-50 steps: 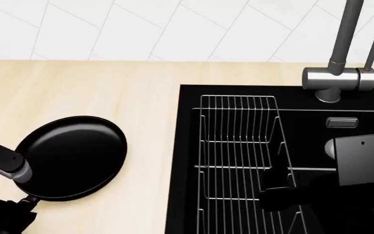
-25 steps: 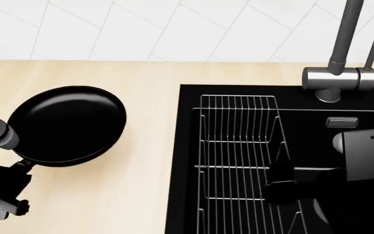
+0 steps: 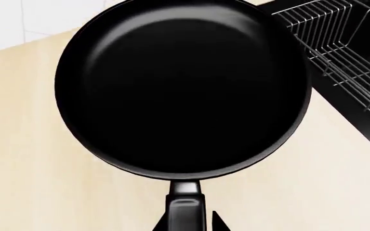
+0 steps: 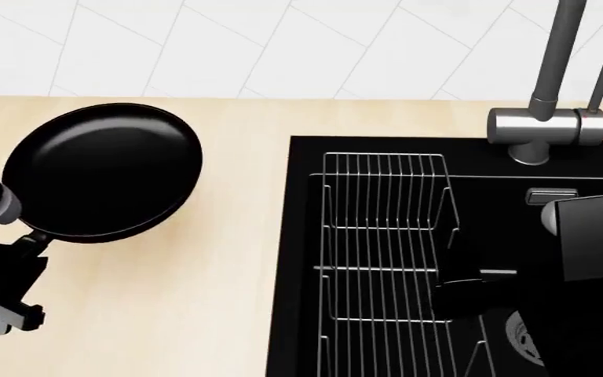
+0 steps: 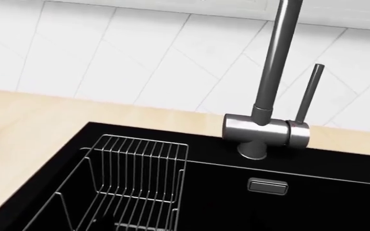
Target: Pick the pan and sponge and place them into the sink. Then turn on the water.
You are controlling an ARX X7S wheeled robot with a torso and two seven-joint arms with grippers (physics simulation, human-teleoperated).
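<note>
Pan (image 4: 103, 169) held by left gripper's fingers (image 3: 186, 226) above counter (image 4: 176, 314)

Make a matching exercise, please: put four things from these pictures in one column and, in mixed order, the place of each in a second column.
1. round glossy black pan
2. silver wire dish rack
3. tall grey steel faucet
4. small steel overflow slot

a. on the sink's back wall
b. inside the black sink
c. over the wooden counter
d. on the sink's rear rim

Pairs: 1-c, 2-b, 3-d, 4-a
</note>
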